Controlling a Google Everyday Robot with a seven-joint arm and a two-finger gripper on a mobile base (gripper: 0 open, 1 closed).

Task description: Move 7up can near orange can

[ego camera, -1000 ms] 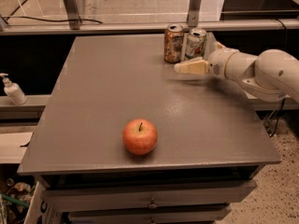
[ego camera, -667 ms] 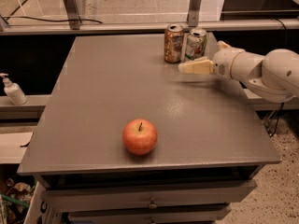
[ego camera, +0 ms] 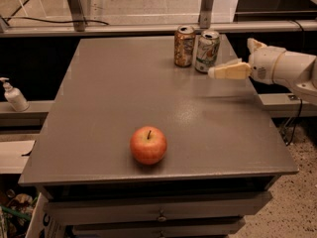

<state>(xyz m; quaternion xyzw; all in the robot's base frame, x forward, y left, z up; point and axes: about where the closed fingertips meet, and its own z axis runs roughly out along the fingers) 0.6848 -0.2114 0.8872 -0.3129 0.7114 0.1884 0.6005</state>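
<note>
The gray table [ego camera: 99, 133] served as the anchor for everything. Toward its far edge, right of the middle, the 7up can [ego camera: 207, 51] stood upright: pale body, green band and green lettering, a small red mark, silver top, though the lettering was too soft to read as words. Just beside it on its left, nearly touching, stood the orange can [ego camera: 184, 46], coppery with pale markings that could not be read either. The gripper [ego camera: 234, 62] hung over the table's right edge, just to the right of the 7up can and apart from it. One cream finger [ego camera: 229, 72] pointed left toward the can's base, the other showed only as a stub higher up, so the jaws stood spread with nothing between them. The white arm [ego camera: 290, 68] reached in from beyond the table's right side. Near the table's front edge, about midway along it, sat a red-orange apple [ego camera: 148, 145], stem up and well apart from both cans. Off the table's left side, a white pump bottle [ego camera: 14, 96] stood on a low ledge. Under the tabletop were drawers, one with a small knob [ego camera: 161, 215].
</note>
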